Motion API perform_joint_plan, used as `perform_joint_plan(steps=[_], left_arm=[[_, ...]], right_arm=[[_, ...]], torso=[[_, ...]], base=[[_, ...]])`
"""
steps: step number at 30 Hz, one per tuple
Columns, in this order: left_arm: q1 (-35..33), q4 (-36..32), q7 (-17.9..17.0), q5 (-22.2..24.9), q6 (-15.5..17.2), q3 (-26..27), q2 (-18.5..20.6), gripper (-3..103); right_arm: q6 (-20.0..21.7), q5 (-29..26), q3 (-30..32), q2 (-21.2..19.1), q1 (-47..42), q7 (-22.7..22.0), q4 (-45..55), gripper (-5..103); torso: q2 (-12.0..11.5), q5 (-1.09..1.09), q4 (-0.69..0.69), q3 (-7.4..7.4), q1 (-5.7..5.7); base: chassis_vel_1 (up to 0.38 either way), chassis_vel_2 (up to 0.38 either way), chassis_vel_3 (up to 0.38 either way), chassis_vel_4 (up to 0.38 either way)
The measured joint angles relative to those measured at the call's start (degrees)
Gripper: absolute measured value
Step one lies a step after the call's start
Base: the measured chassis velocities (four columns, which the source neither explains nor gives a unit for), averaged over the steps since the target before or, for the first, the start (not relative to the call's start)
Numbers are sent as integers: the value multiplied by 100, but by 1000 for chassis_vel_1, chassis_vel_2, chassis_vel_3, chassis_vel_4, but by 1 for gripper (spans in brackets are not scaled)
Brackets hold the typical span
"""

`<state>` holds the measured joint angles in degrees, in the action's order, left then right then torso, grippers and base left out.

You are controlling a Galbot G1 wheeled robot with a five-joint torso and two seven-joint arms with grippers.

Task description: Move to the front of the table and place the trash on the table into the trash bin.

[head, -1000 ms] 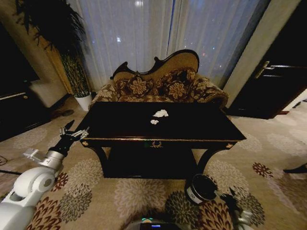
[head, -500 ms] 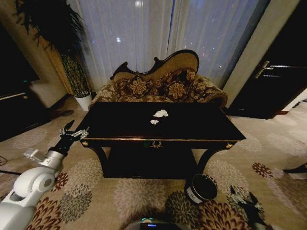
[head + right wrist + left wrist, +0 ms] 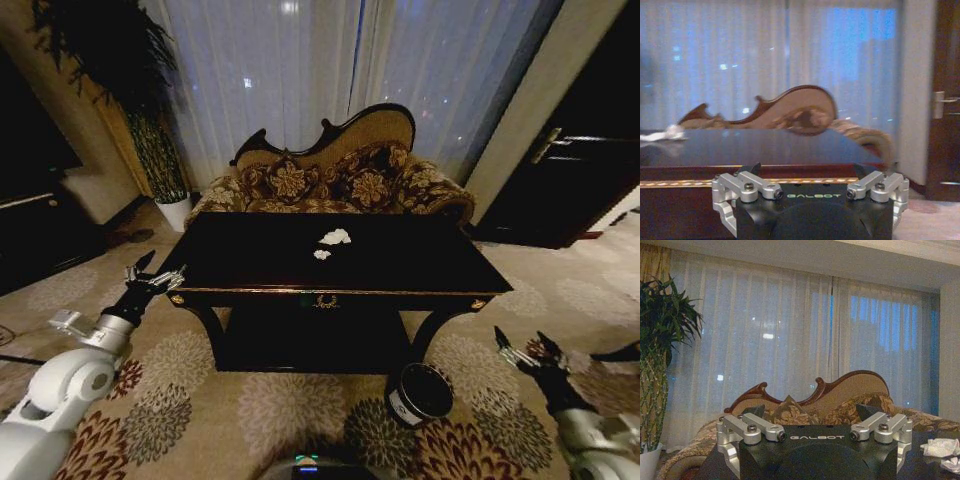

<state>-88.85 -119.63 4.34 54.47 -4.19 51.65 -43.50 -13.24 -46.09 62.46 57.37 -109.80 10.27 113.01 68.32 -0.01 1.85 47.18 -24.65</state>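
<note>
From the head view, the desk [image 3: 340, 255] stands straight ahead with the trash [image 3: 335, 237], white paper wads, near its centre at twelve o'clock, while the trash bin [image 3: 420, 393] sits on the carpet at five o'clock; the left pincer [image 3: 152, 277] at nine o'clock and the right pincer [image 3: 527, 351] at four o'clock both spread empty, seemingly readied for a grab. Through the left wrist view, the wads [image 3: 942, 447] lie on the desktop ahead. Through the right wrist view, they [image 3: 667, 133] rest far across the desk's glossy top [image 3: 765, 145].

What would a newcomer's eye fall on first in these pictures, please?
Probably the glossy black table with gold trim at the centre, with white crumpled paper wads bright against its dark top. Next, the small dark trash bin on the patterned carpet by the table's front right leg, and the ornate sofa behind, before pale curtains.
</note>
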Motion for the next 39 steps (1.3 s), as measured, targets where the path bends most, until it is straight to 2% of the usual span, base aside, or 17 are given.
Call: perform_joint_plan(steps=[14, 21, 26, 29, 31, 33, 36, 37, 39], left_arm=[[0, 0, 0, 0, 0, 0, 0, 100], [0, 0, 0, 0, 0, 0, 0, 100], [0, 0, 0, 0, 0, 0, 0, 100], [0, 0, 0, 0, 0, 0, 0, 100], [0, 0, 0, 0, 0, 0, 0, 100], [0, 0, 0, 0, 0, 0, 0, 100], [0, 0, 0, 0, 0, 0, 0, 100], [0, 0, 0, 0, 0, 0, 0, 100], [0, 0, 0, 0, 0, 0, 0, 100]], right_arm=[[442, 387, -1193, -991, 876, -322, 53, 100], [639, 67, -1600, -1722, 1504, -490, -23, 100], [704, -8, -1800, -2000, 1693, -522, -17, 100], [771, -79, -2040, -2313, 1822, -556, 45, 100], [776, -87, -2062, -2358, 1831, -560, 51, 100], [801, -131, -2199, -2695, 1881, -567, 62, 100], [815, -185, -2257, -2852, 1925, -570, 62, 100], [851, -311, -2368, -3075, 2064, -589, 39, 100], [874, -369, -2464, -3189, 2157, -600, 11, 100]], torso=[[0, 3, 0, 0, 0], [0, 0, 0, 0, 0], [0, 2, 0, 1, 0], [0, 2, 1, 0, 0], [0, 2, 0, 0, 0], [0, 0, 0, 0, 0], [0, 1, 1, 0, 0], [0, 1, 0, 0, -1], [-1, 2, 0, 0, -1]], base=[[0, 0, 0, 0], [0, 0, 0, 0], [0, 0, 0, 0], [0, 0, 0, 0], [0, 0, 0, 0], [0, 0, 0, 0], [0, 0, 0, 0], [0, 0, 0, 0], [0, 0, 0, 0]])
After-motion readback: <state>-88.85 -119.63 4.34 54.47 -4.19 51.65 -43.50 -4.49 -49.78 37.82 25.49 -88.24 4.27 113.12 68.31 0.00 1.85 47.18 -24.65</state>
